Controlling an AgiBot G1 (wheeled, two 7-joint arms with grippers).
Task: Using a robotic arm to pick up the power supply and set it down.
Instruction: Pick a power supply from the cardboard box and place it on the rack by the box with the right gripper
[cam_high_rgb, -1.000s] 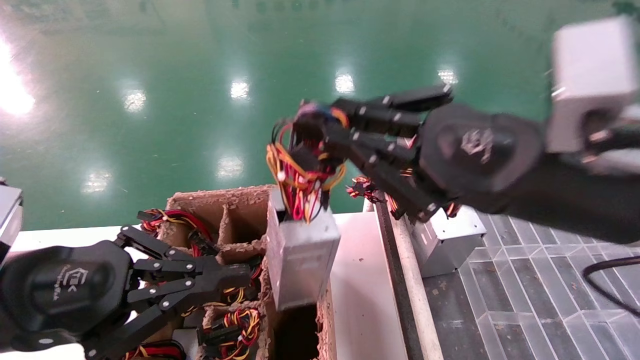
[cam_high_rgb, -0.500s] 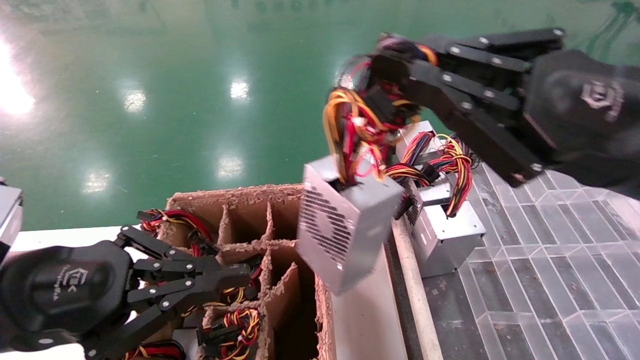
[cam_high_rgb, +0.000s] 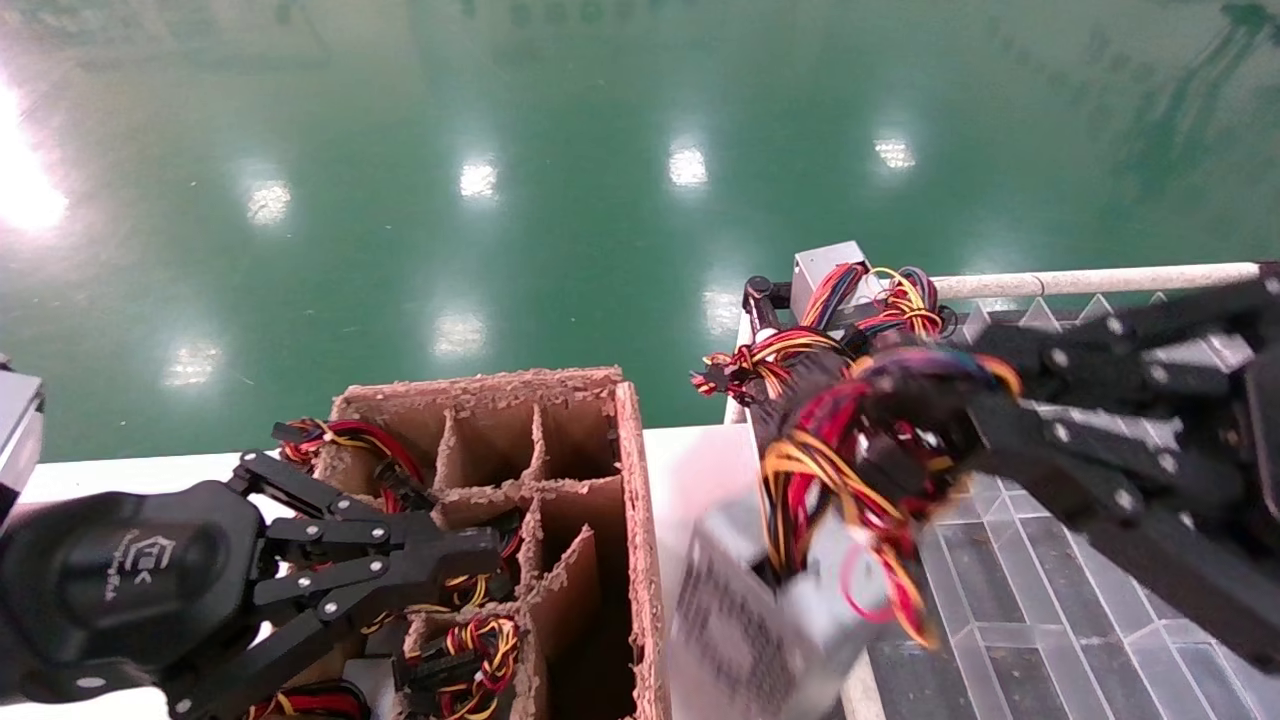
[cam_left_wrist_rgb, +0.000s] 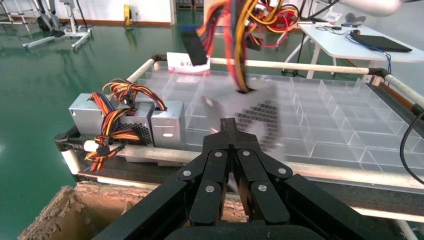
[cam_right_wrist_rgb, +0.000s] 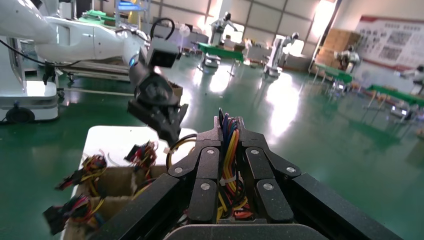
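— Since half a second ago the right gripper (cam_high_rgb: 930, 420) has swung down toward four o'clock, and the power supply (cam_high_rgb: 770, 610) hanging from it has dropped low, beside the cardboard box (cam_high_rgb: 630, 520) at its three o'clock.

— What is it holding by?

— The wire bundle (cam_high_rgb: 850, 470). The fingers are clamped on the red, yellow and orange wires; the right wrist view shows them pinched between the fingertips (cam_right_wrist_rgb: 212, 137). The metal case dangles below, over the near edge of the clear tray (cam_high_rgb: 1040, 590).

— What is in the containers?

— The box has cardboard dividers; the cells at nine and six o'clock hold wired units, the ones along its three o'clock wall look empty. Three more power supplies (cam_left_wrist_rgb: 125, 122) sit in the tray's far corner cells; the other cells are bare.

— Any writing?

— A white logo on the left gripper (cam_high_rgb: 470, 560), unreadable. A red-lettered card (cam_left_wrist_rgb: 187, 62) on the tray rail, also unreadable.

— The left gripper?

— Parked at eight o'clock over the box, fingers closed on nothing.

— Room?

— A bare white strip (cam_high_rgb: 690, 470) between box and tray rail.
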